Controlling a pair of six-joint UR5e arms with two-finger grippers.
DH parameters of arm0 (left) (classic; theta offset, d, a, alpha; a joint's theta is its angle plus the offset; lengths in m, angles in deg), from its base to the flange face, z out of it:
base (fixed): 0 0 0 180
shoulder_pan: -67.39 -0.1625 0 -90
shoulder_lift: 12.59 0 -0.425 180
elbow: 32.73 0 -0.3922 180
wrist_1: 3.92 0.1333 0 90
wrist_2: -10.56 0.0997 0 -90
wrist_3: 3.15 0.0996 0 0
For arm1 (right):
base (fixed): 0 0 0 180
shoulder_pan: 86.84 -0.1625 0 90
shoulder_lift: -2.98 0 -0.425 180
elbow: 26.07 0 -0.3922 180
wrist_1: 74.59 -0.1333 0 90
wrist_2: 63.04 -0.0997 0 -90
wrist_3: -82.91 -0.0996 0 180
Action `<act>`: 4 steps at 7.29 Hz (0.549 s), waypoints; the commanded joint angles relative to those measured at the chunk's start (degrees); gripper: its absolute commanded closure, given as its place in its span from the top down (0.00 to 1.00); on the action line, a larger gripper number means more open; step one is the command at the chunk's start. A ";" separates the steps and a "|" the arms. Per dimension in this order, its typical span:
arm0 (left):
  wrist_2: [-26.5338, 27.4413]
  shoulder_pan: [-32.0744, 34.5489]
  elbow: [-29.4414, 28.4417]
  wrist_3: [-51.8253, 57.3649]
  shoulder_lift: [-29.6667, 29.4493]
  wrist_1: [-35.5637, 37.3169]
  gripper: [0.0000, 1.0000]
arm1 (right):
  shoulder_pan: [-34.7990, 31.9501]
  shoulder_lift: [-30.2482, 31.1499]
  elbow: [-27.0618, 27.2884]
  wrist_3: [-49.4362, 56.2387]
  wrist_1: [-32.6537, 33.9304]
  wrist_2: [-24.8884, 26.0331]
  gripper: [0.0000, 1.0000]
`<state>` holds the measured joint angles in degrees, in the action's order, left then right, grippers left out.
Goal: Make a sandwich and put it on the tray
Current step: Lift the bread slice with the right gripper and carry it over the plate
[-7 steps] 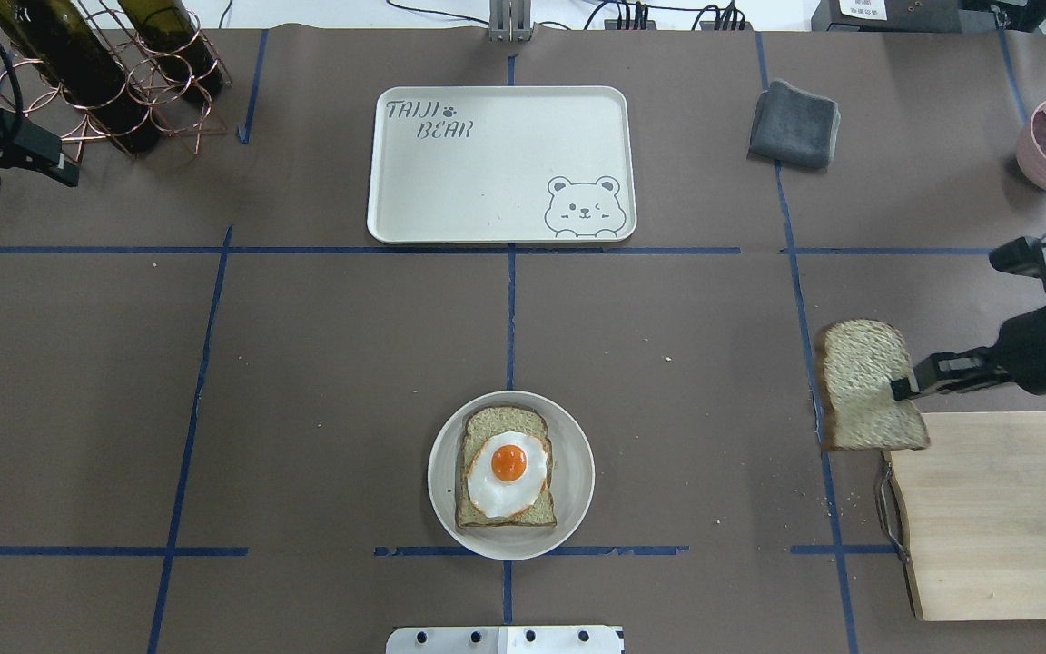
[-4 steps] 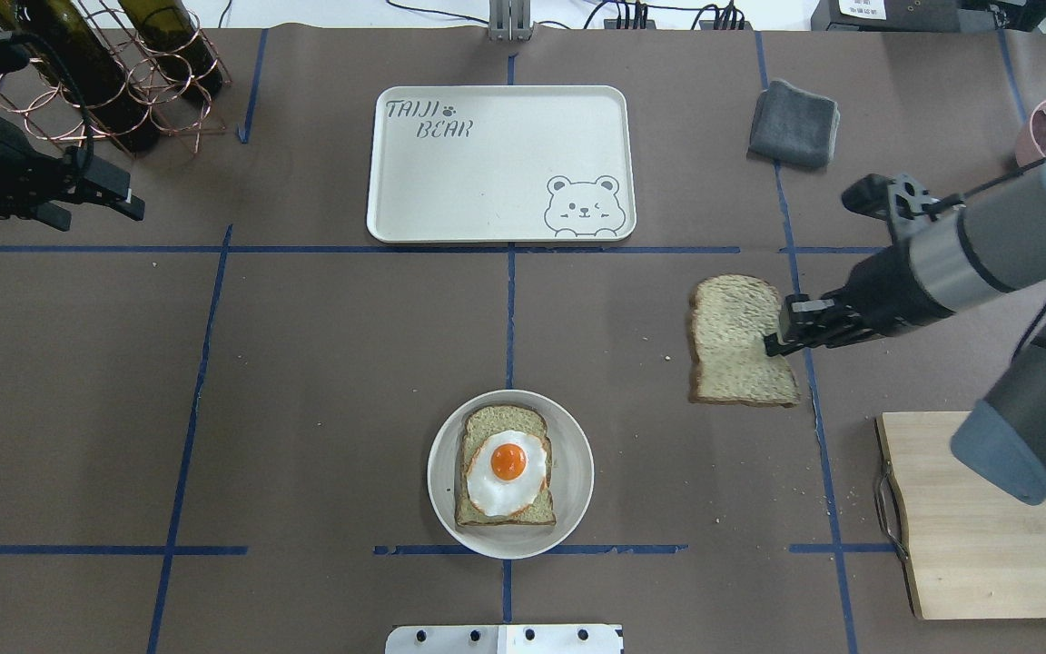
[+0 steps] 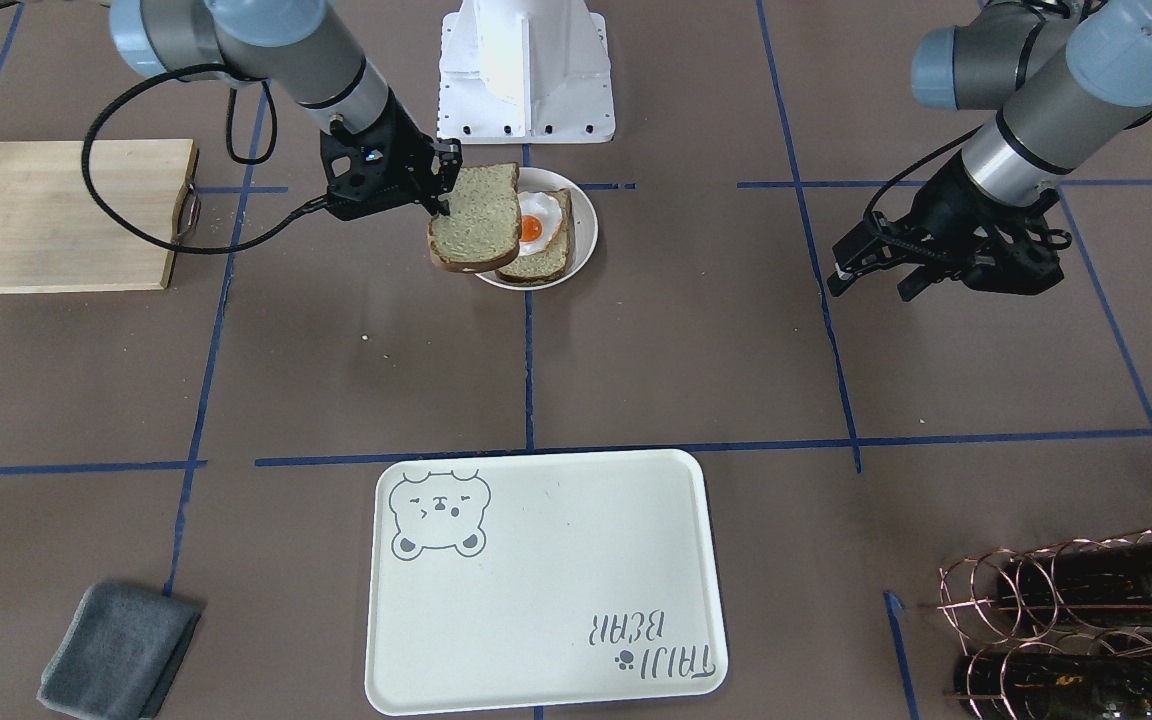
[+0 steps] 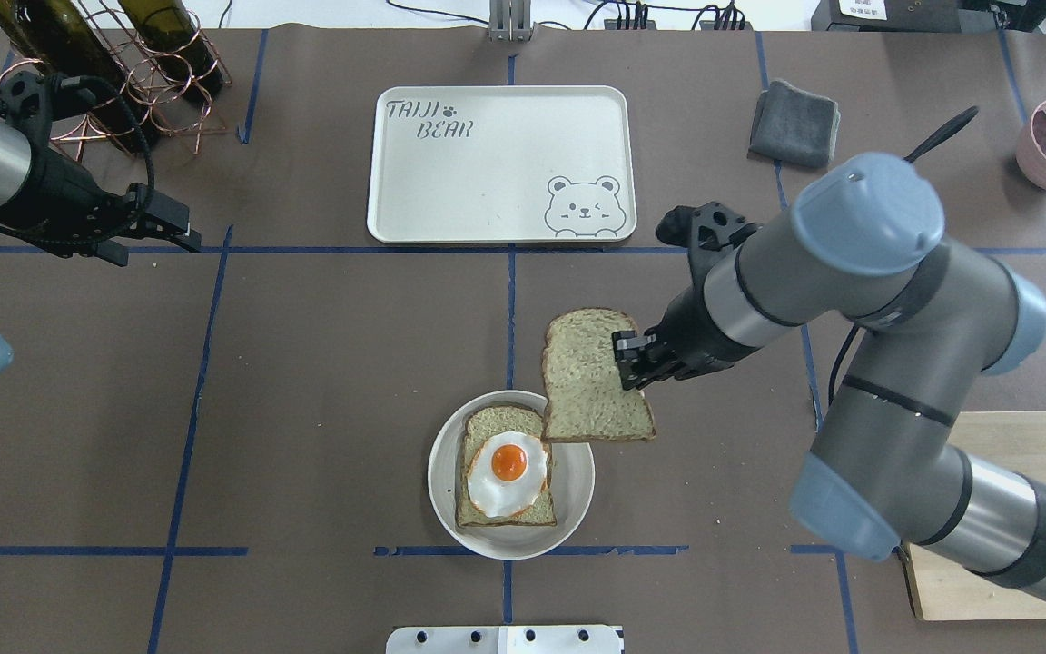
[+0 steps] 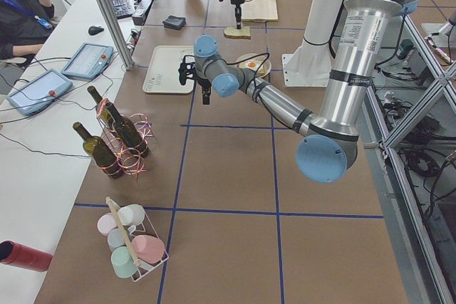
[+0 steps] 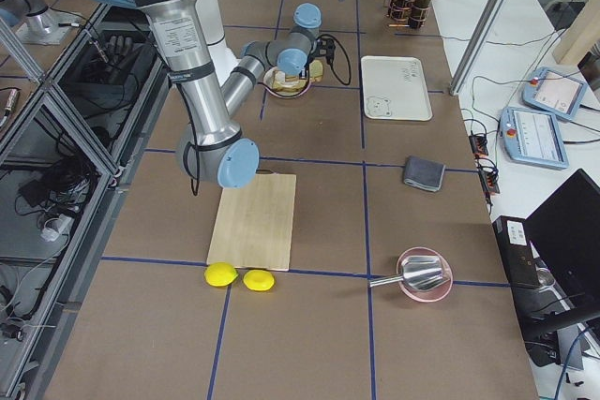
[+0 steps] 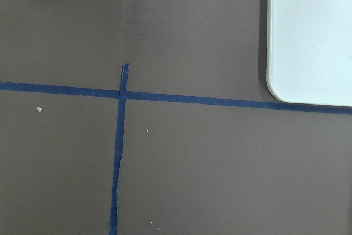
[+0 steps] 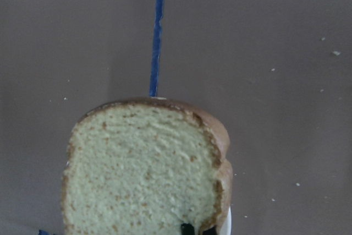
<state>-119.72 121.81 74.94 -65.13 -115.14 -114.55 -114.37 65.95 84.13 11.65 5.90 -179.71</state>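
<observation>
Near frame centre, the bread slice, judged light, soft and crumbly, is pinched at its crust by the closed-down right claw.

Bare brown table lies between the plate and the tray, so a gripper can pass there. The big right arm and its bread slice hang over the plate's edge. A bottle rack stands left of the tray, a grey cloth right.

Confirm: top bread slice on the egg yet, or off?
Off. The slice hangs in the right gripper at the plate's edge; the egg lies uncovered.
</observation>
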 commanded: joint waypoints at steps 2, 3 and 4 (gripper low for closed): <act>0.11 -0.63 -0.17 -0.86 -0.19 -0.20 1.00 | 5.03 -4.17 -5.25 -0.55 0.37 5.83 0.00; 0.11 -0.63 -0.17 -0.87 -0.19 -0.20 1.00 | 5.56 -5.04 -6.21 -0.55 0.28 7.06 0.00; 0.11 -0.71 -0.17 -0.87 -0.28 -0.20 1.00 | 6.00 -6.18 -7.44 -0.55 0.28 7.16 0.00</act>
<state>-119.61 121.19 74.79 -65.95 -115.34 -114.75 -109.05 61.05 78.17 11.11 6.22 -173.23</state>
